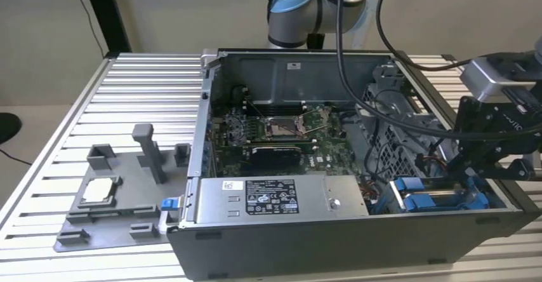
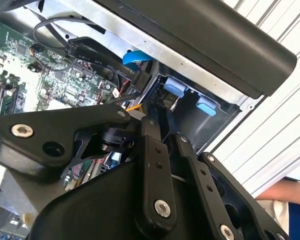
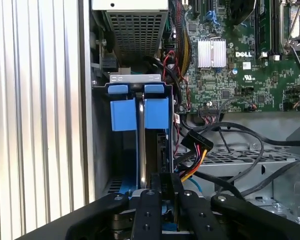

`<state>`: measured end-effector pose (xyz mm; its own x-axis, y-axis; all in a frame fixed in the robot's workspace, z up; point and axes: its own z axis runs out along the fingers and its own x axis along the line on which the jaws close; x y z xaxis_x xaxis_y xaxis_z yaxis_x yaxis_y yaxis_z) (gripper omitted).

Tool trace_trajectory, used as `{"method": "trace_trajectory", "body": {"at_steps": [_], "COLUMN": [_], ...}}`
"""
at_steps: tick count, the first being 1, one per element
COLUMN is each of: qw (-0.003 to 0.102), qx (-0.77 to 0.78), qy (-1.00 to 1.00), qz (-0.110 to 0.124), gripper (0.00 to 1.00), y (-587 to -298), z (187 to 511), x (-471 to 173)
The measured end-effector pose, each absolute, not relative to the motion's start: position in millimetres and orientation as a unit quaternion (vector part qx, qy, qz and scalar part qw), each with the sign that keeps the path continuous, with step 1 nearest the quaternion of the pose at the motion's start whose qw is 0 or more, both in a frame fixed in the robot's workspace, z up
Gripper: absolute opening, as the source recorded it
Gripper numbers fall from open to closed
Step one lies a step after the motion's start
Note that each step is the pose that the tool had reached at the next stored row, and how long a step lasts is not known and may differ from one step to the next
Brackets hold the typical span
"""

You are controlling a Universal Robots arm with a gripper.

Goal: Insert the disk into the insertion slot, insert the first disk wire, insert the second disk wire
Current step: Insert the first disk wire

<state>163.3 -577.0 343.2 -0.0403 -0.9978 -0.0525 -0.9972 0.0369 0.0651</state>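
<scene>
The disk, a silver drive in a blue caddy, sits on edge in the insertion slot at the near corner of the open computer case, on the exterior view's right. In the first wrist view the disk's blue tabs stand under the slot's grey metal frame. My gripper hangs over the disk's other end. Its fingers stand close together, shut, in both wrist views, with nothing visible between them. A black connector with yellow, red and black wires hangs loose just beside the slot.
A grey power-supply box lies along the case's front wall. Behind it are the motherboard and its processor socket. Black cables cross a perforated cage. A grey fixture tray lies outside the case. A person's arm shows beyond the table.
</scene>
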Motion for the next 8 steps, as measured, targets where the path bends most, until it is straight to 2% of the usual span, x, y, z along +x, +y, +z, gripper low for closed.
{"method": "trace_trajectory", "body": {"at_steps": [8], "qw": [0.005], "qx": [0.693], "qy": [-0.72], "qz": [-0.043], "gripper": [0.0], "y": [-575.6], "z": [340.8], "x": [163.8]}}
